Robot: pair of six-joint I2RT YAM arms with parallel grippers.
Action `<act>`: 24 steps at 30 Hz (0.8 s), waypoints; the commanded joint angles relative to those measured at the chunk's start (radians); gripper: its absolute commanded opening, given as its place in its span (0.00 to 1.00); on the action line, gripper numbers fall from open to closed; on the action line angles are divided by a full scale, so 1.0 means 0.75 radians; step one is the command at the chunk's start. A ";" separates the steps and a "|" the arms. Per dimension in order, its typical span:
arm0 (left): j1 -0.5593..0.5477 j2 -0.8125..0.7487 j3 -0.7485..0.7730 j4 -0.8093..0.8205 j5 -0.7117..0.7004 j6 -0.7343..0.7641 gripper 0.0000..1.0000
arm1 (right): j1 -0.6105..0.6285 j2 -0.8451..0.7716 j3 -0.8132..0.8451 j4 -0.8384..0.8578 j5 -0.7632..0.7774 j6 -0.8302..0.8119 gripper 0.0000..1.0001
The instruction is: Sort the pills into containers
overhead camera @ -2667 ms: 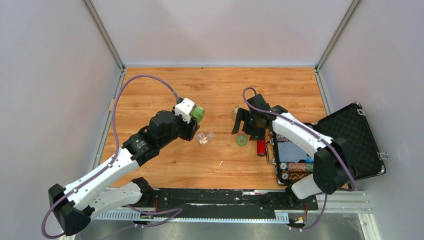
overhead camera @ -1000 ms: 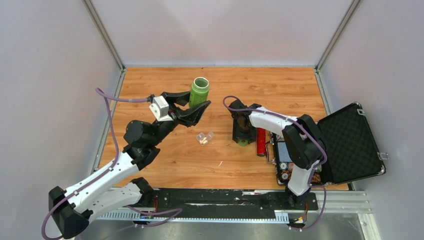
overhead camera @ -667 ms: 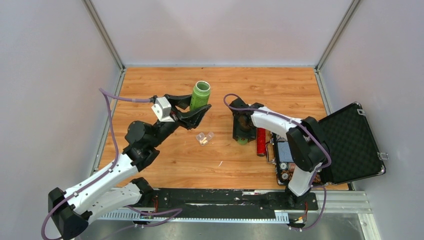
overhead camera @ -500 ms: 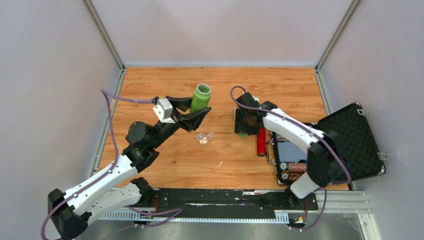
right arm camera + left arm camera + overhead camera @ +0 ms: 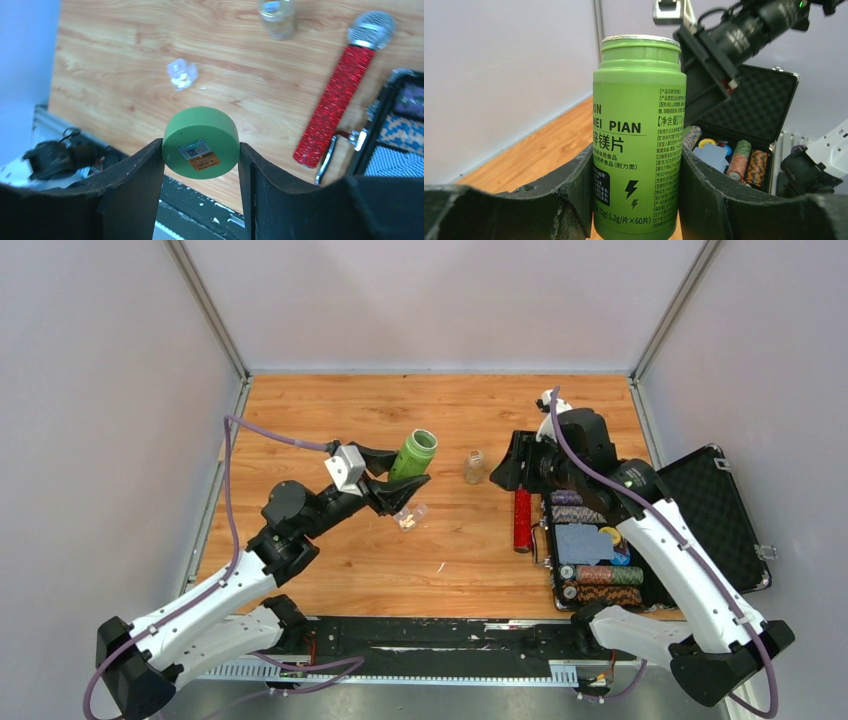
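At table centre, as the top view has it: stock at one moment of the pill-sorting job.

Item 1. Green bottle (image 5: pixel 415 452): off the table (image 5: pixel 330 410), clamped round its lower body by the left fingers (image 5: pixel 571 192), one on each side. We see it tilted in the top view, mouth toward 1 o'clock. Cap off. Whether a foil seal covers the mouth we cannot tell.

Item 2. Green cap (image 5: pixel 201 142): pinched edge to edge between the right fingers (image 5: pixel 135 185), held above the table at about 3 o'clock of the bottle, well apart from it.

Item 3. Clear box (image 5: pixel 408 516): the container, lying on the table just at 6 o'clock of the bottle, ungripped. Something pale shows inside in the right wrist view, too small for us to name.

Item 4. Small glass vial (image 5: pixel 475 466): upright on the table, between the bottle and the right fingers.

Item 5. Red tube (image 5: pixel 522 520): lying flat, just beside the left wall of the black case (image 5: pixel 715 510), which stands open with poker chips in rows.

Progress, as we judge it: late. Bottle opened and lifted. We see no loose pills on the table and none leaving the bottle. Left to do: put the cap back on the bottle and set the bottle down.
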 commanded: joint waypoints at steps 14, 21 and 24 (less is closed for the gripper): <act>-0.002 0.125 0.074 -0.097 0.110 0.119 0.00 | -0.001 0.006 0.257 0.031 -0.993 -0.207 0.45; -0.002 0.171 0.129 -0.206 0.303 0.161 0.00 | -0.001 0.033 0.261 0.081 -0.936 -0.185 0.45; -0.002 0.167 0.150 -0.282 0.334 0.230 0.00 | -0.001 0.053 0.269 0.094 -0.834 -0.146 0.45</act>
